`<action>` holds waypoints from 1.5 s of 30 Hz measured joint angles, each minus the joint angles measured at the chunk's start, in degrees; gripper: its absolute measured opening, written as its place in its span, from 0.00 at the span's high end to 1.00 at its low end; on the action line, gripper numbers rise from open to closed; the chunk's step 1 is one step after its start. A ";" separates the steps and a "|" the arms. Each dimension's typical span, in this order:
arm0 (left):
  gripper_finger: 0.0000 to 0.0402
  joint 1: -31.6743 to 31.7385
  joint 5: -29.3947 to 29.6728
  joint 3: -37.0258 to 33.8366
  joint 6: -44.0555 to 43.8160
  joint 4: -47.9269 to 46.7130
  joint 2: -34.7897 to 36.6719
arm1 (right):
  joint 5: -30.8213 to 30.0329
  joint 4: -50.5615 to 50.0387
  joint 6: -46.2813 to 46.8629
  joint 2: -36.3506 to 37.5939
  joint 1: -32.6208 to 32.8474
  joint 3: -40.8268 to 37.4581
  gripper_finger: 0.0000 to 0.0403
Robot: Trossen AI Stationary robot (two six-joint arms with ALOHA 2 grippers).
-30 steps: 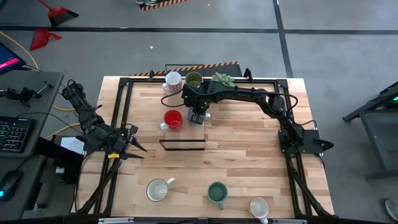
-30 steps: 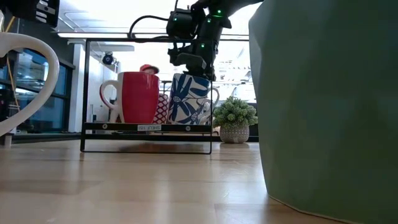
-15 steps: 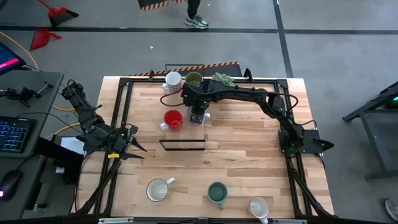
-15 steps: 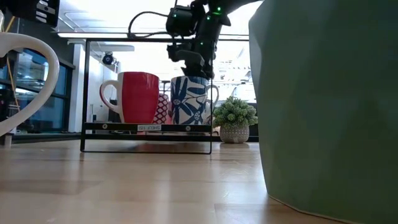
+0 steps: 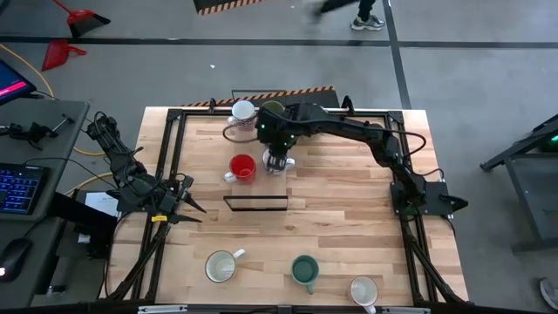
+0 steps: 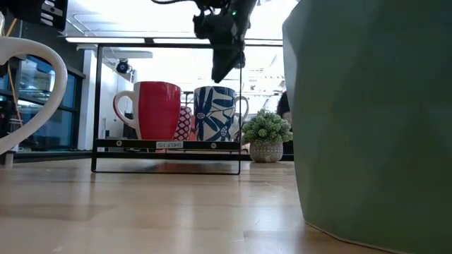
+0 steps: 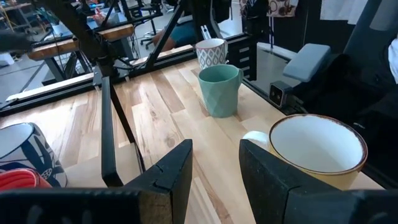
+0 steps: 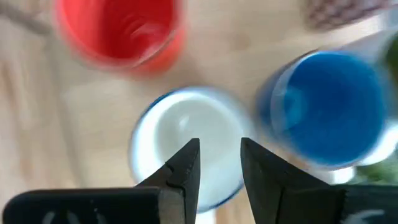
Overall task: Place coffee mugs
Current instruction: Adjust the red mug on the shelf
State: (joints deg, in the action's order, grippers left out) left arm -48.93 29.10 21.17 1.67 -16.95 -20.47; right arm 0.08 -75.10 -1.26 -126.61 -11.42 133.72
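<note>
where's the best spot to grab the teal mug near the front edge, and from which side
Probably the rim, from straight above. The teal mug stands upright with its mouth open to the top, so one finger can drop inside and one outside the wall. Its handle points toward the table's front edge, so pinch the rim on a side away from it. The left gripper waits nearest.

A red mug (image 5: 242,167) and a blue flower mug (image 6: 215,113) stand side by side mid-frame. Three more mugs (image 5: 304,271) stand along the bottom.

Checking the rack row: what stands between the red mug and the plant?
In the low view, the blue floral mug stands between the red mug and the plant.
</note>
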 joint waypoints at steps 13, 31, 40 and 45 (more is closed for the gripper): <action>0.70 0.02 0.02 0.00 0.22 -0.65 0.02 | 2.06 10.22 -5.99 0.12 7.15 -1.08 0.77; 0.70 0.04 0.02 0.00 -0.06 -3.01 -0.20 | 12.21 22.61 -8.22 -4.58 7.04 -1.15 0.77; 0.70 0.04 0.02 0.00 -0.08 -3.25 -0.20 | 13.60 22.09 -8.24 -6.82 7.73 -1.15 0.79; 0.70 0.04 0.04 0.00 -0.06 -3.40 -0.20 | 13.99 22.61 -8.30 -7.02 8.60 -1.08 0.87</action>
State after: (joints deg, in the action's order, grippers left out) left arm -48.88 29.14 21.17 1.61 -20.34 -20.67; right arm 14.06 -52.49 -9.55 -133.63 -2.82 132.64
